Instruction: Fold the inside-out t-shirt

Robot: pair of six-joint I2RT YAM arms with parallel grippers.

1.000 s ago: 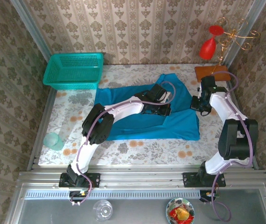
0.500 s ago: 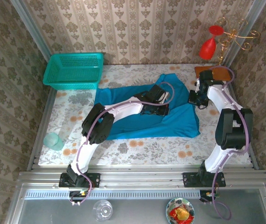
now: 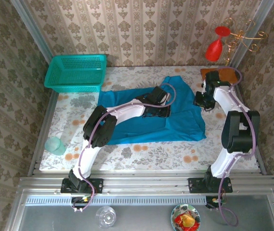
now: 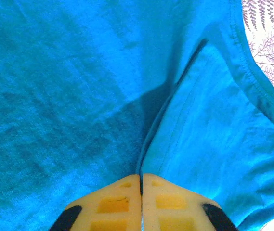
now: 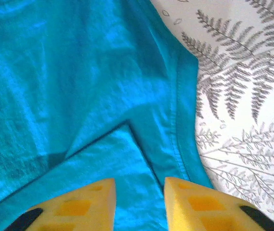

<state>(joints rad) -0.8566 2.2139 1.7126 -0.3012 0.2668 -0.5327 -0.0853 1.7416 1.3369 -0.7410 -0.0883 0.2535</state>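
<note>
Shirt (image 3: pixel 141 129) lies spread across the middle of the table (image 3: pixel 141 153), seemingly with a fold just laid. Your left gripper (image 4: pixel 140 177) has its pads together at a crease; whether it pinches cloth is unclear. Your right gripper (image 5: pixel 139 184) hangs fingers apart over the hem. Next: lift clear without dragging cloth. Cup (image 3: pixel 55 145) and basket (image 3: pixel 76 72) stand well aside; the board (image 3: pixel 219 73) crowds your right arm.

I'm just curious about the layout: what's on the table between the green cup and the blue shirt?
Only bare flowered tablecloth between cup and shirt, seen in the top view; the left arm overhangs the shirt's near edge.
</note>
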